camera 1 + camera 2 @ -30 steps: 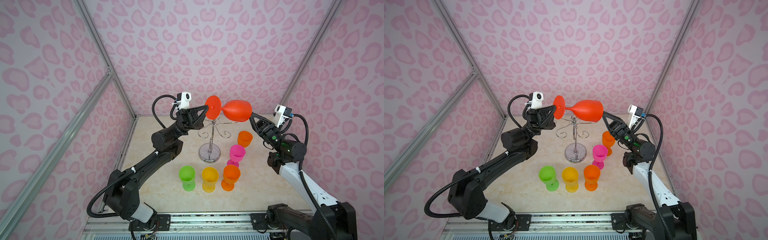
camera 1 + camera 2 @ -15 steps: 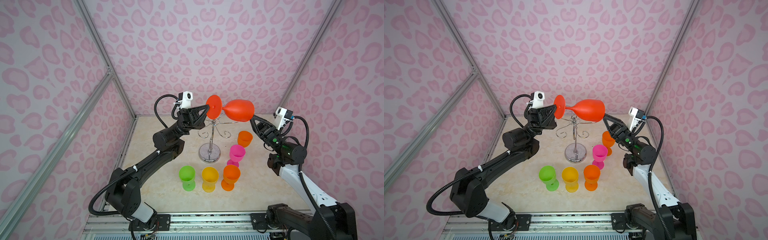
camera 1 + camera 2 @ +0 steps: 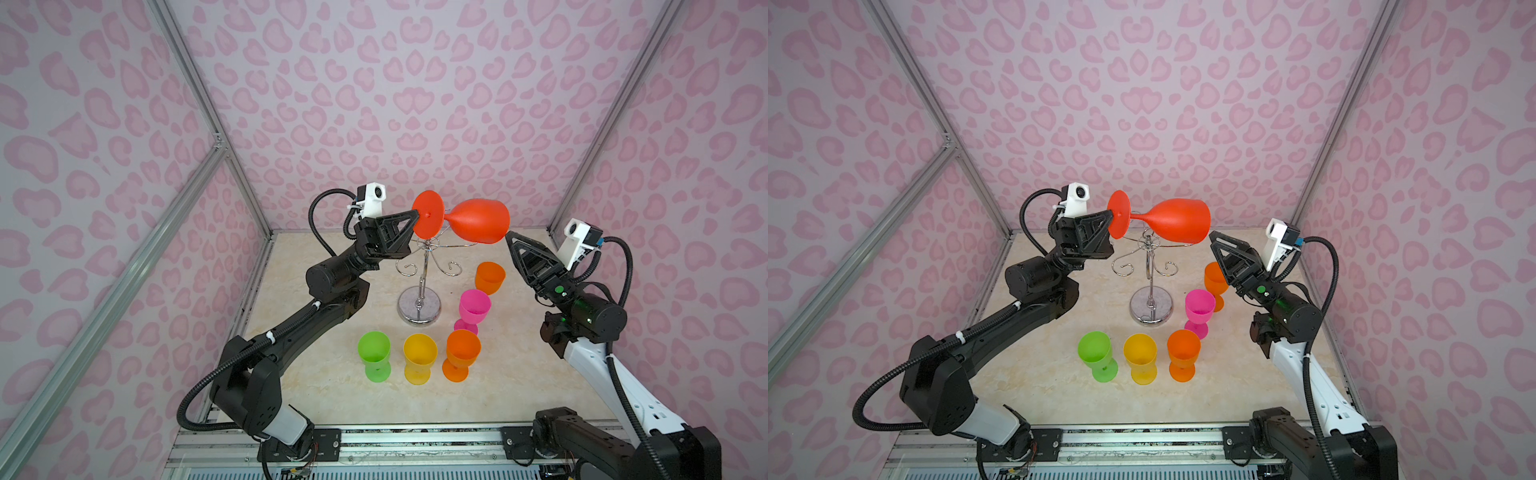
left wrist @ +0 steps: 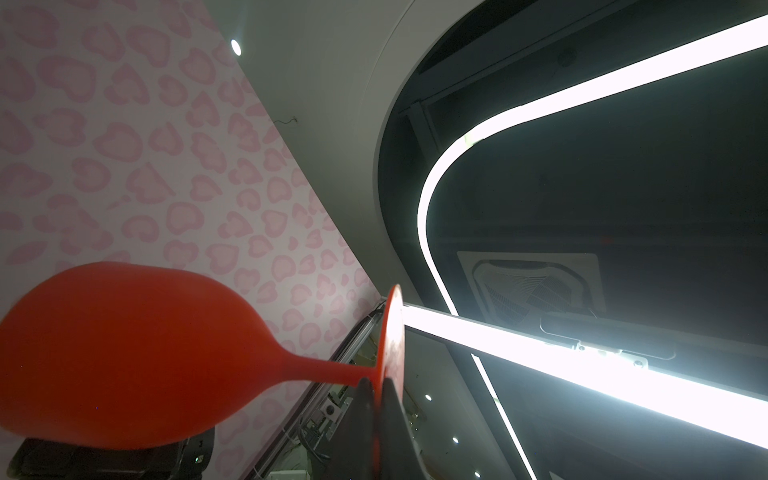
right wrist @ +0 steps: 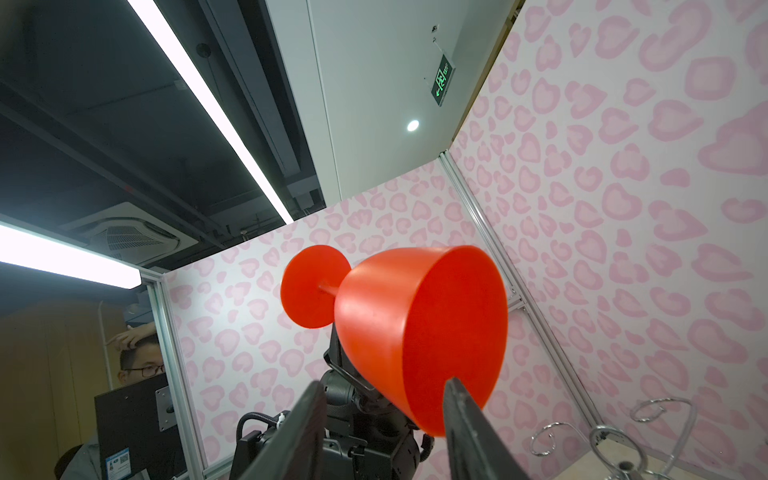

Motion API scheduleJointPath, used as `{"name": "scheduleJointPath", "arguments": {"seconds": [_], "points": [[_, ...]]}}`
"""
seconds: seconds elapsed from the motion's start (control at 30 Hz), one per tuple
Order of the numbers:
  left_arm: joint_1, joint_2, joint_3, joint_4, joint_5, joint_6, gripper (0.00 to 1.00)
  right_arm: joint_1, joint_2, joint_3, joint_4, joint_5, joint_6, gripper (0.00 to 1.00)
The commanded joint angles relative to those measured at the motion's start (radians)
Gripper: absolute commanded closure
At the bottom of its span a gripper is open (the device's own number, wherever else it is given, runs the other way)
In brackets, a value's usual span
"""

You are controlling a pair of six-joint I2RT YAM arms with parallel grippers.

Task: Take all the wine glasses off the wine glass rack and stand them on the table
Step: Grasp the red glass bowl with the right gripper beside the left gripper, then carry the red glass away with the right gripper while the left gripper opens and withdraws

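**Right arm backs off, glass held clear of rack**

Since a second ago the right arm dips and pulls back a bit; glass barely shifts. The wine glass rack stands mid-table. The red wine glass is sideways in the air over its top, foot at 9 o'clock, mouth at 3. The left gripper is pinched on the foot. The right gripper is spread, tips by the rim, gripping nothing. Green cup, yellow cup and orange cup sit at 6 o'clock of the rack base, pink cup at 3, second orange cup at 2.
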Motion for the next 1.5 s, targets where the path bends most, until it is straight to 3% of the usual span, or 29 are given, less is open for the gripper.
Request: {"name": "scheduleJointPath", "arguments": {"seconds": [0.0,0.2,0.53,0.87,1.23,1.4,1.47], "points": [[-0.014,0.017,0.010,0.039,-0.008,0.004,0.98,0.024,-0.012,0.013,-0.089,-0.033,-0.099,0.53],[-0.037,0.035,0.031,0.039,-0.005,-0.002,0.98,0.073,-0.035,0.032,-0.223,-0.032,-0.220,0.55],[-0.071,0.072,0.045,0.039,-0.009,-0.012,0.98,0.076,-0.032,0.024,-0.169,-0.032,-0.214,0.65],[-0.092,0.106,0.052,0.039,-0.021,-0.032,0.95,0.076,-0.065,-0.007,-0.101,-0.032,-0.209,0.85],[-0.094,0.120,0.052,0.039,-0.043,-0.046,0.78,0.074,-0.168,0.015,-0.208,-0.005,-0.268,1.00],[-0.097,0.122,0.053,0.039,-0.049,-0.050,0.65,0.074,-0.267,0.085,-0.456,0.010,-0.404,1.00],[-0.097,0.123,0.050,0.039,-0.049,-0.047,0.55,0.074,-0.312,0.123,-0.589,0.025,-0.488,1.00]]}}
